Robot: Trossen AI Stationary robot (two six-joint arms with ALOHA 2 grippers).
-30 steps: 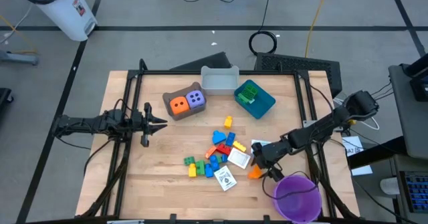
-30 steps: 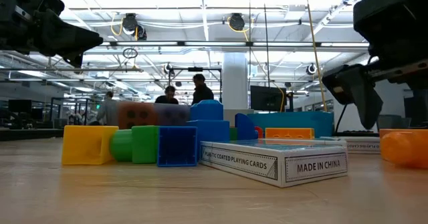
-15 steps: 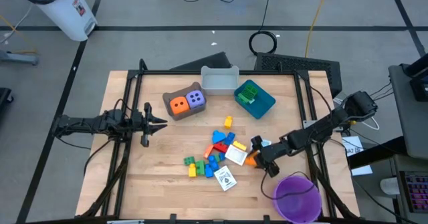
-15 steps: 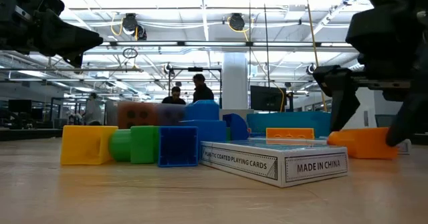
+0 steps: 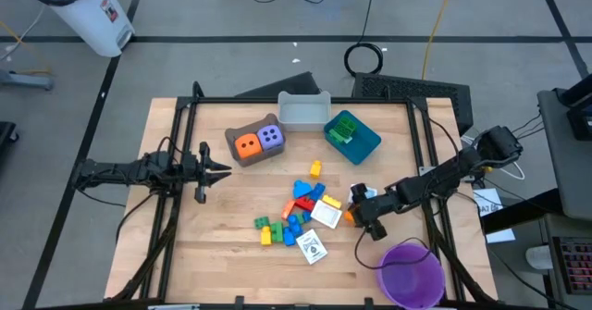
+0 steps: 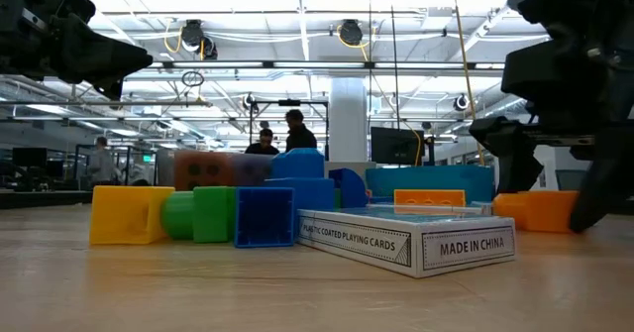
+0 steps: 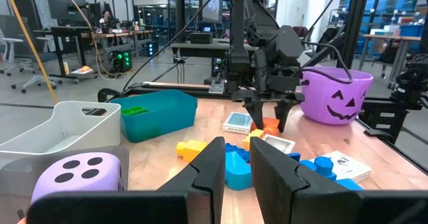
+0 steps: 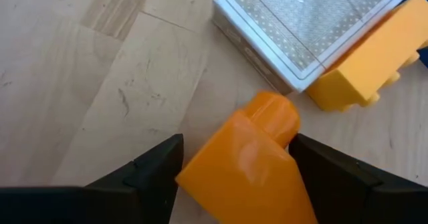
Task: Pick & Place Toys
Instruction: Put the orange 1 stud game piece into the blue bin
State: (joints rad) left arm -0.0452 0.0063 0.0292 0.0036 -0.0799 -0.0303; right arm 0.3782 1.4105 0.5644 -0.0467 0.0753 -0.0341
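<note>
My right gripper [image 5: 355, 217] is at the table's right front, shut on an orange brick [image 8: 251, 157], which also shows in the low view [image 6: 535, 211]. The brick lies beside a white card box [image 5: 329, 215] at the edge of the pile of small bricks [image 5: 296, 213]. A second card box [image 5: 313, 247] lies nearer the front. The orange die [image 5: 246, 144] and purple die [image 5: 270, 137] sit in the brown bin [image 5: 233, 155]. My left gripper [image 5: 228, 170] hovers left of the pile, empty, with a narrow gap between its fingers. My right gripper pinches the orange brick's wide body [image 8: 200, 167] between its two fingers, one on each side. The fingers slant down from the table's right. The brick's round stud end [image 8: 275, 114] points away from the gripper toward the card box. The brick sits at table level; whether it is lifted clear I cannot tell.
A grey bin [image 5: 303, 111] and a blue bin [image 5: 365, 143] holding green bricks stand at the back. A purple bowl [image 5: 412, 273] stands at the front right corner, close in front of my right gripper. A yellow brick [image 8: 368, 63] lies against the card box [image 8: 314, 23].
My right gripper has gone toward the table's far edge, away from the purple bowl, taking the orange brick along. The brick now lies beside the white card box instead of nearer the front edge.
</note>
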